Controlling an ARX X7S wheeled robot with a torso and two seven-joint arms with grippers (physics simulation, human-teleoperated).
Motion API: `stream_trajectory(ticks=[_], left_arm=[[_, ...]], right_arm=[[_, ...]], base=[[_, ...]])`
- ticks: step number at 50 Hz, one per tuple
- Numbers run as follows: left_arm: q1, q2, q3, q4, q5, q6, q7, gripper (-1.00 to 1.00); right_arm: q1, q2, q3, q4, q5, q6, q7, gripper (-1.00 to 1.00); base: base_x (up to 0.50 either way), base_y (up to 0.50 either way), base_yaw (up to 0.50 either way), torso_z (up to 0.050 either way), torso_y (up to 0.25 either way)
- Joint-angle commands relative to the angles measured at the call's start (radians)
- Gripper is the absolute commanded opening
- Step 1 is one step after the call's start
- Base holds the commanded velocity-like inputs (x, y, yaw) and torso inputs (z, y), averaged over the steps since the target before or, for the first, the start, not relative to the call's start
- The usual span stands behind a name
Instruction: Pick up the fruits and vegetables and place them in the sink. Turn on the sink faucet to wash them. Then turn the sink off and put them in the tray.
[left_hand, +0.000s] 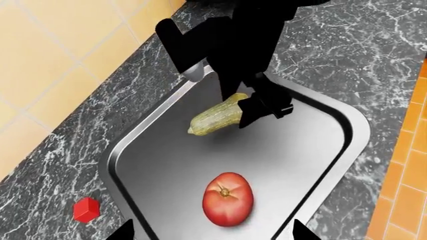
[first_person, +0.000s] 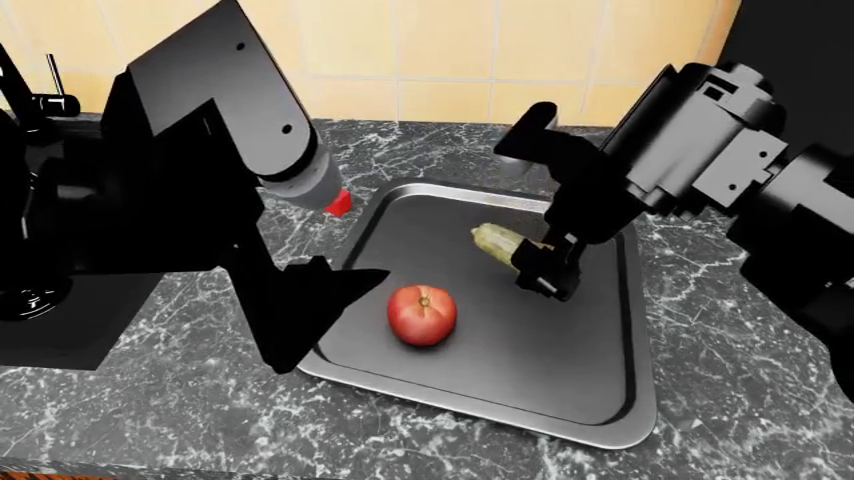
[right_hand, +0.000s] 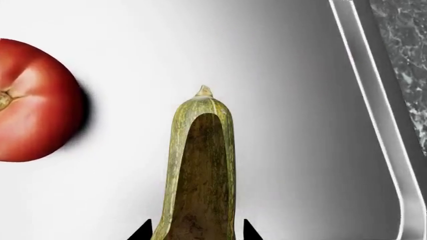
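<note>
The dark grey tray (first_person: 534, 350) lies on the marble counter. A red tomato (first_person: 422, 314) rests on its near left part and shows in the left wrist view as the tomato (left_hand: 228, 198). The pale striped squash (first_person: 494, 240) lies low over the tray's far part. My right gripper (first_person: 547, 272) holds its end, and in the right wrist view the gripper (right_hand: 195, 231) has fingers close on each side of the squash (right_hand: 200, 165). My left gripper (left_hand: 213, 232) hovers open over the tomato, holding nothing. At the far left are the black sink (first_person: 67, 330) and the faucet (first_person: 16, 95), mostly hidden by my left arm.
A small red block (left_hand: 85, 209) sits on the counter just outside the tray's rim (left_hand: 127, 145), and in the head view the block (first_person: 339, 204) peeks from behind my left arm. A yellow tiled wall backs the counter.
</note>
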Motion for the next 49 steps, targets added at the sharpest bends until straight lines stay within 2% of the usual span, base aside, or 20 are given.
stream_trajectory(ticks=[1, 17, 18, 37, 49], left_arm=[[0.001, 0.002, 0.002, 0.000, -0.001, 0.002, -0.001, 1.00], [0.006, 0.000, 0.001, -0.008, 0.002, 0.010, 0.014, 1.00], [0.005, 0.000, 0.001, -0.009, 0.002, 0.009, 0.013, 1.00], [0.000, 0.003, 0.003, -0.009, 0.000, 0.007, 0.012, 1.00], [0.000, -0.012, 0.000, 0.001, -0.002, 0.009, 0.013, 1.00]], right_arm=[[0.010, 0.004, -0.009, -0.020, -0.012, -0.006, -0.013, -1.00], [0.013, 0.005, -0.028, -0.027, -0.019, -0.009, -0.033, -1.00], [0.015, 0.005, -0.029, -0.026, -0.020, -0.011, -0.034, 1.00], [0.088, 0.057, -0.009, -0.131, -0.003, 0.037, -0.014, 1.00], [0.131, 0.246, 0.115, -0.396, 0.100, 0.170, 0.138, 1.00]], base=[[0.00, 0.00, 0.00, 0.000, 0.000], [0.00, 0.00, 0.00, 0.001, 0.001], [0.00, 0.00, 0.00, 0.000, 0.010], [0.00, 0.00, 0.00, 0.000, 0.000], [0.00, 0.00, 0.00, 0.000, 0.000]])
